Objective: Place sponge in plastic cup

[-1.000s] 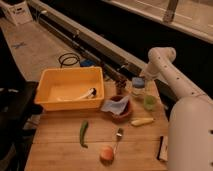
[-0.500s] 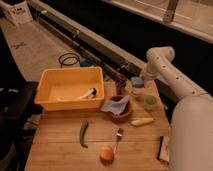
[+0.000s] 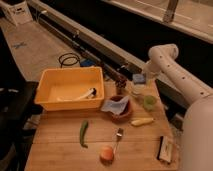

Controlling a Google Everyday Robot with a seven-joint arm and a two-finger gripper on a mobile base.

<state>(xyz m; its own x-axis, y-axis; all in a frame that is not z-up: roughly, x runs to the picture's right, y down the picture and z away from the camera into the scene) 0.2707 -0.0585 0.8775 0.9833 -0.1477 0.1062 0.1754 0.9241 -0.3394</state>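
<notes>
A blue sponge (image 3: 138, 78) sits at the tip of my gripper (image 3: 143, 76), at the back right of the wooden table (image 3: 60, 150). It hangs just above a clear plastic cup (image 3: 137, 91), which stands upright under it. The gripper looks shut on the sponge. My white arm (image 3: 172, 70) reaches in from the right. A small green cup (image 3: 149, 102) stands just right of and in front of the clear one.
A yellow bin (image 3: 50, 97) with a white utensil takes up the back left. A brown bowl (image 3: 121, 116) holds a pale cloth. A dark can (image 3: 120, 86), green pepper (image 3: 83, 134), fork (image 3: 119, 136), orange fruit (image 3: 106, 152), yellow piece (image 3: 142, 121) and dark brush (image 3: 165, 149) lie around.
The gripper and sponge have shifted slightly up and right over the clear cup. Nothing else on the table has moved.
</notes>
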